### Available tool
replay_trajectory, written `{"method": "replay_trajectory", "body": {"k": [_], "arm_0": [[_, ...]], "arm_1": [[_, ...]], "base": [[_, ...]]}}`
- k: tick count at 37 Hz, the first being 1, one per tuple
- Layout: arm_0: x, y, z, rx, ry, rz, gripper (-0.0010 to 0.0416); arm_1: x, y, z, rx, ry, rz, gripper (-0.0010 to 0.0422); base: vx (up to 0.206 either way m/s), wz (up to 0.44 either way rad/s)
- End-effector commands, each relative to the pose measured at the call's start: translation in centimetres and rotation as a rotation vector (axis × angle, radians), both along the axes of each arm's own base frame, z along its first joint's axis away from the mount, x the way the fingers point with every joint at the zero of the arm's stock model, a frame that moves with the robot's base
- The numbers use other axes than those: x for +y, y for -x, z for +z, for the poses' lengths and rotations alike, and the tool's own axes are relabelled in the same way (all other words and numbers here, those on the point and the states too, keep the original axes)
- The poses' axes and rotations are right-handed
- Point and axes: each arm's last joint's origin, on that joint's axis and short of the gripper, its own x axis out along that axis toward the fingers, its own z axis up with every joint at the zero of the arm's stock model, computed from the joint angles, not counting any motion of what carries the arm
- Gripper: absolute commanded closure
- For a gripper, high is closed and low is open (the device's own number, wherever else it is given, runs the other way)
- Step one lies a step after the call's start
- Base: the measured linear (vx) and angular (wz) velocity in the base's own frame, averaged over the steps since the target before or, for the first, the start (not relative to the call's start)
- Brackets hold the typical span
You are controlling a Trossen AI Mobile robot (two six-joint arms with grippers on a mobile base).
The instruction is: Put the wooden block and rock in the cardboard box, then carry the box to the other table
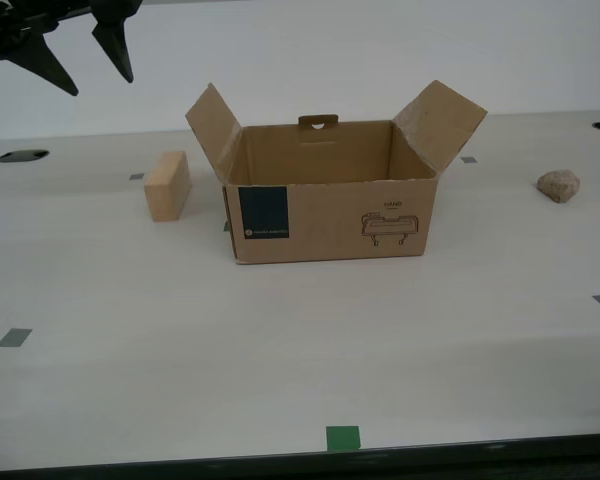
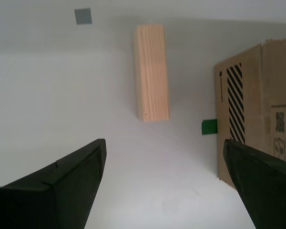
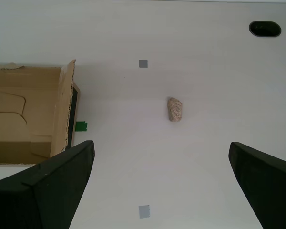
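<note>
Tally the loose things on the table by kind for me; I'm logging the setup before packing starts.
Wooden block: 1
Rock: 1
Cardboard box: 1
Total: 3, all standing apart on the table.

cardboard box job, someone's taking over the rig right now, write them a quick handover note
My second gripper: open, empty, above the wooden block.
My first gripper: open, empty, above the rock.
Cardboard box: flaps open, looks empty. The block lies on the table at the exterior view's left of the box, the rock at its right.
Done: nothing.
Left: load both, then carry the box over.
</note>
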Motion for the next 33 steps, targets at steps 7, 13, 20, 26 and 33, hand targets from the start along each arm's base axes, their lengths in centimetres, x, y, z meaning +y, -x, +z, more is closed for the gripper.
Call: {"method": "replay_trajectory", "body": {"k": [7, 13, 20, 26, 33], "arm_0": [[-0.1, -0.2, 0.1, -0.011, -0.003, -0.029, 0.0012], [-0.3, -0.3, 0.1, -0.024, 0.05, -0.069, 0.0012], [-0.3, -0.5, 0.2, -0.041, 0.069, -0.061, 0.0012], [-0.3, -0.9, 0.0, -0.032, 0.068, -0.063, 0.0012], [-0.3, -1.3, -0.2, -0.023, 0.067, -0.063, 0.0012]], "arm_1": [[-0.6, -3.8, -1.0, -0.034, 0.002, -0.002, 0.0078], [-1.2, -6.7, -2.8, 0.022, -0.006, -0.006, 0.0078], [-2.4, -9.5, -4.5, 0.064, -0.014, -0.024, 0.0078], [-3.4, -11.1, -6.3, 0.106, -0.046, -0.034, 0.0078], [-3.4, -11.3, -8.9, 0.212, -0.115, -0.033, 0.0078]], "base": [[0.0, 0.0], [0.0, 0.0], [0.0, 0.0], [0.0, 0.0], [0.0, 0.0]]}}
